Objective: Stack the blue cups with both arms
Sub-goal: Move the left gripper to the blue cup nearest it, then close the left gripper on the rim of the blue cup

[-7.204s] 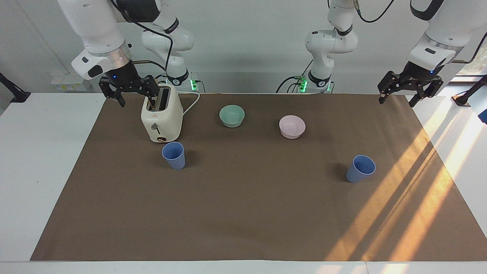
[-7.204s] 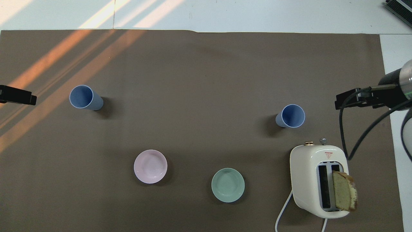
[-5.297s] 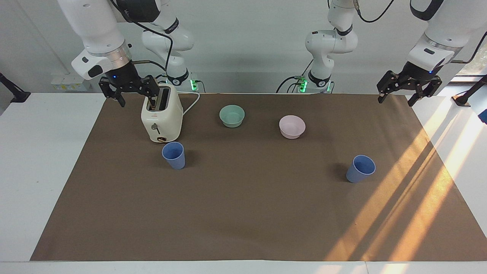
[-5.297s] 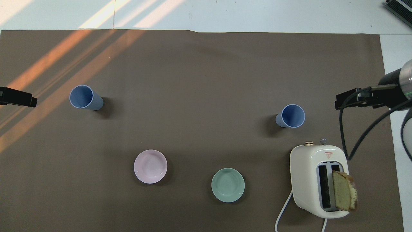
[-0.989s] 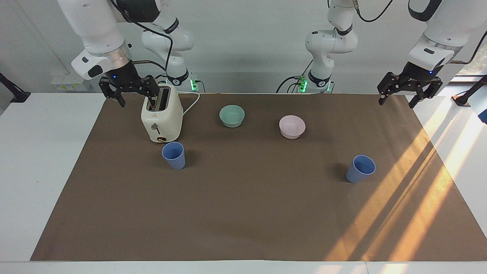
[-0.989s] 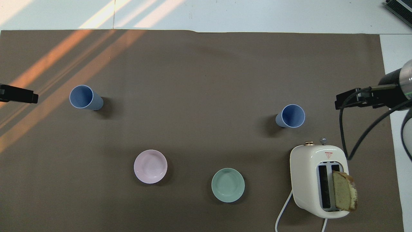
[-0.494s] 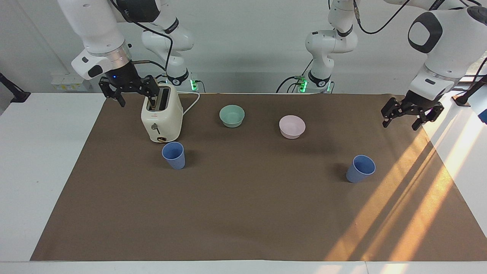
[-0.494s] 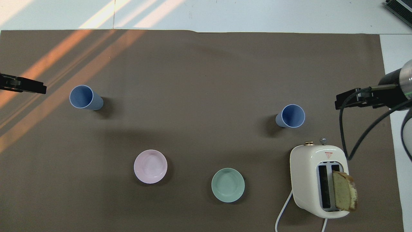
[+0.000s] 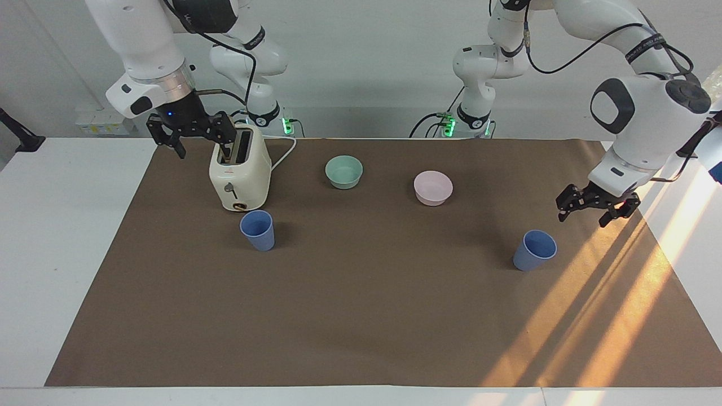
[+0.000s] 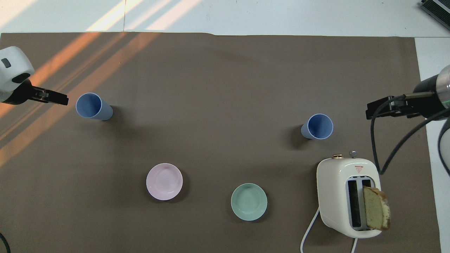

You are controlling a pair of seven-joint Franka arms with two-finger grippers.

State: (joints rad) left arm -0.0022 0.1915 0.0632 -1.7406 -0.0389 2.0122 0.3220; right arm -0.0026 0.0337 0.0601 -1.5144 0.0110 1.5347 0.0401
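Two blue cups stand upright on the brown mat, far apart. One blue cup (image 9: pixel 534 251) (image 10: pixel 92 106) is toward the left arm's end. My left gripper (image 9: pixel 582 219) (image 10: pixel 56 99) hangs open over the mat just beside that cup, above its rim, not touching it. The other blue cup (image 9: pixel 258 230) (image 10: pixel 318 126) stands in front of the toaster, toward the right arm's end. My right gripper (image 9: pixel 202 148) (image 10: pixel 381 109) is open and empty, held in the air beside the toaster's top, where the right arm waits.
A cream toaster (image 9: pixel 240 175) (image 10: pixel 346 196) with a bread slice (image 10: pixel 376 208) in its slot stands nearer the robots than the second cup. A mint-green bowl (image 9: pixel 344 171) (image 10: pixel 249 201) and a pale pink bowl (image 9: pixel 433 187) (image 10: pixel 164 181) sit between the arms' bases.
My left arm has swung down and inward from the mat's corner, bringing its open gripper close beside the cup. The right arm, both cups and the bowls have not moved.
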